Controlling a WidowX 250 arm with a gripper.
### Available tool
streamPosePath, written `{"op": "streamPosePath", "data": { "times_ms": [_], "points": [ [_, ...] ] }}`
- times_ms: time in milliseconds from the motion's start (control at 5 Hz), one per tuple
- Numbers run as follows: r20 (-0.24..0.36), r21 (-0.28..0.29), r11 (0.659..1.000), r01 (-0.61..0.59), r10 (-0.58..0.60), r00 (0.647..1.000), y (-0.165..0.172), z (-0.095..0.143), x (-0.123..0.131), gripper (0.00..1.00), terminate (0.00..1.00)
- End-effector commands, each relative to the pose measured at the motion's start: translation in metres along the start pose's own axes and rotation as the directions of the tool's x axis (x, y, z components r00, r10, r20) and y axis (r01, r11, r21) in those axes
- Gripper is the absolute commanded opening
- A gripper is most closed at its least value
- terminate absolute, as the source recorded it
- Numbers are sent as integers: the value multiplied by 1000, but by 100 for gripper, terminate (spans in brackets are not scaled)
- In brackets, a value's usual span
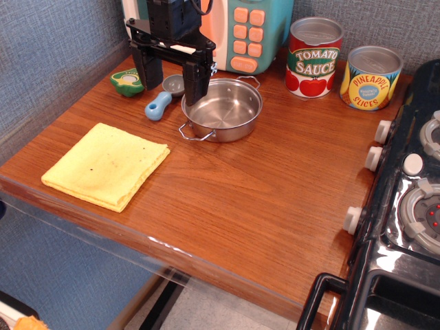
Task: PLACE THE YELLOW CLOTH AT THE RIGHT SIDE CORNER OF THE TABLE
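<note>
1. Toward the back of the table [227,199], the black gripper [172,72] is hanging with its two fingers [195,81] pointing down and standing well apart, jaws spread and holding nothing.

2. Just beneath and beside the gripper, a small spoon with a blue handle [163,100] is lying on the wood, its grey bowl sitting between the fingers as seen from here; whether a finger is touching it cannot be told.

3. Left of the spoon, a green toy piece with a pale centre [126,82] is resting near the wall.

4. Right of the gripper, a steel pan [223,110] is sitting upright with its wire handles showing at the near left and far right, one finger appearing at its rim.

5. Behind the arm, a teal toy appliance with orange buttons [249,31] is standing against the back wall.

6. Farther right, a tomato sauce can [314,58] and a pineapple slices can [370,78] are standing side by side, close but apart.

7. Well away from the gripper, the yellow cloth [106,165] is lying flat and folded at the near left corner of the reddish-brown wood, close to the front edge.

8. Along the right side, a black toy stove [405,206] is adjoining the countertop, its pale knobs facing the wood.
</note>
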State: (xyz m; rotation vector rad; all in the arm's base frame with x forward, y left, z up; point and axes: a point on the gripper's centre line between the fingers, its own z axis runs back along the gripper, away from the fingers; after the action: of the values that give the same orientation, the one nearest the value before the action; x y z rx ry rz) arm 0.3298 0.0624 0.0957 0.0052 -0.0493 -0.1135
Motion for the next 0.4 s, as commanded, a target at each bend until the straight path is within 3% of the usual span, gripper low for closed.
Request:
{"op": "streamPosePath", "data": {
  "times_ms": [0, 200],
  "points": [
    [0, 0, 1000, 0, 0, 1000, 0, 0, 0, 100, 0],
    [33, -41, 999, 27, -26, 999, 12, -3, -12, 100, 0]
  ]
}}
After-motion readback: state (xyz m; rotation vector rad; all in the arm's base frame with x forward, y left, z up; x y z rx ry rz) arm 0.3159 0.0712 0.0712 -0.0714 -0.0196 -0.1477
